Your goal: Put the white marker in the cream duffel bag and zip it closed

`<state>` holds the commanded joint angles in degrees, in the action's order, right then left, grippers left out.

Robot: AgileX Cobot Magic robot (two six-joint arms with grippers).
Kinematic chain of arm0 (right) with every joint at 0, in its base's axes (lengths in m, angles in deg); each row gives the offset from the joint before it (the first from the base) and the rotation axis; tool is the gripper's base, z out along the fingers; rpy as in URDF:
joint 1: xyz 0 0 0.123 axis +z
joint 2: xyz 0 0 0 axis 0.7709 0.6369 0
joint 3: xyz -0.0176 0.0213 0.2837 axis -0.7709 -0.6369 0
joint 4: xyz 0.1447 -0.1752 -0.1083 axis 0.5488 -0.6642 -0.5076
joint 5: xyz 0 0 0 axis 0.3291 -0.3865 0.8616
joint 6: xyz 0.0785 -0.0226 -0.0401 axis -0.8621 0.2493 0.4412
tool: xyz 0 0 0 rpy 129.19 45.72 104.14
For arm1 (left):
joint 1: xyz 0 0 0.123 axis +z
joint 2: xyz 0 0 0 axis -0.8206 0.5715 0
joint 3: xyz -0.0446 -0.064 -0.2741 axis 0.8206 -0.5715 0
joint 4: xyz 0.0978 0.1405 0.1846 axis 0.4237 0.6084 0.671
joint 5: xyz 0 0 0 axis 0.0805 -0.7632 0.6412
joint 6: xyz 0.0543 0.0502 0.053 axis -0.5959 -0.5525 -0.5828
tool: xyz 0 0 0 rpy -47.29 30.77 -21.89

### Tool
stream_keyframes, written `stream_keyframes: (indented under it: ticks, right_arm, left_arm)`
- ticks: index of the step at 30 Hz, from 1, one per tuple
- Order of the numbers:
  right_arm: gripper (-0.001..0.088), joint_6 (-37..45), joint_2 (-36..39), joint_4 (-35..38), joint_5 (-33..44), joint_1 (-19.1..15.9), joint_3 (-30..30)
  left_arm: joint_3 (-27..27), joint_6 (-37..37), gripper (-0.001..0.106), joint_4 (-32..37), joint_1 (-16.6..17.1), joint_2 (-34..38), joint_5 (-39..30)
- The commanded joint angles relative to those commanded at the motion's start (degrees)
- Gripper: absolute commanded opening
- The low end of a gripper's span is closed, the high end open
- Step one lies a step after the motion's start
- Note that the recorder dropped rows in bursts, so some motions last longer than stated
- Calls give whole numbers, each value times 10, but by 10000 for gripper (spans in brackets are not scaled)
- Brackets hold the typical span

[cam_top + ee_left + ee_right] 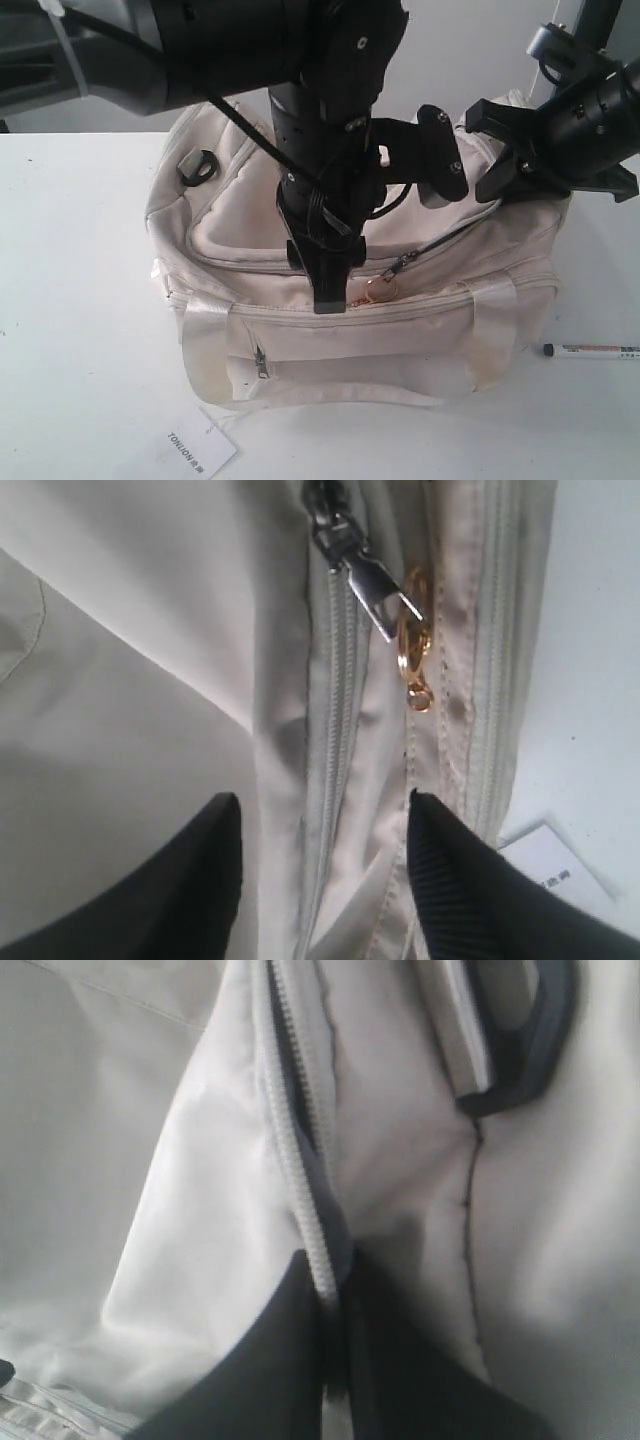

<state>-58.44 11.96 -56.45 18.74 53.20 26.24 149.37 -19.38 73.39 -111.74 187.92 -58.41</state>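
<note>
The cream duffel bag [300, 200] stands mid-table, and its top zipper gapes as a dark slit [445, 240] toward the right end. The silver slider [365, 595] with its gold ring pull [380, 290] hangs at the bag's front. My left gripper [325, 802] points down over the zipper line just short of the slider, open, with nothing between its fingers [328, 292]. At the bag's right top, my right gripper [335, 1265] is shut on the zipper edge [290, 1150]. The white marker [590, 351] lies on the table to the right of the bag, untouched.
A white hang tag [195, 447] lies on the table in front of the bag. A black end ring [197, 166] sits on the bag's left end. The left arm [320, 120] hangs over the middle of the bag. The front zip pocket [350, 365] faces the camera.
</note>
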Motion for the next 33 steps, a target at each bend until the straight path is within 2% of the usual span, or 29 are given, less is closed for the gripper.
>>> stream_keyframes:
  ticks: [3,7,14,17,21,24,27,30,33]
  right_arm:
    - [2,0,0,0,0,0,0]
    - [2,0,0,0,0,0,0]
    - [2,0,0,0,0,0,0]
    - [2,0,0,-1,0,0,0]
    - [2,0,0,-1,0,0,0]
    - [2,0,0,-1,0,0,0]
    - [2,0,0,-2,0,0,0]
    - [2,0,0,-4,0,0,0]
    - [2,0,0,-6,-4,0,0]
  left_arm:
    - [0,18,556,-36,14,-8,0]
    - [0,20,555,-147,58,-16,0]
    - [0,-70,507,-400,147,-21,0]
    - [-9,-93,505,-476,176,-21,0]
    - [-47,-99,505,-524,199,-21,0]
    - [-90,-121,533,-549,200,-21,0]
    - [-134,-191,567,-615,200,-23,51]
    - [-167,-271,567,-619,199,-45,88]
    - [-202,-298,567,-594,199,-67,116]
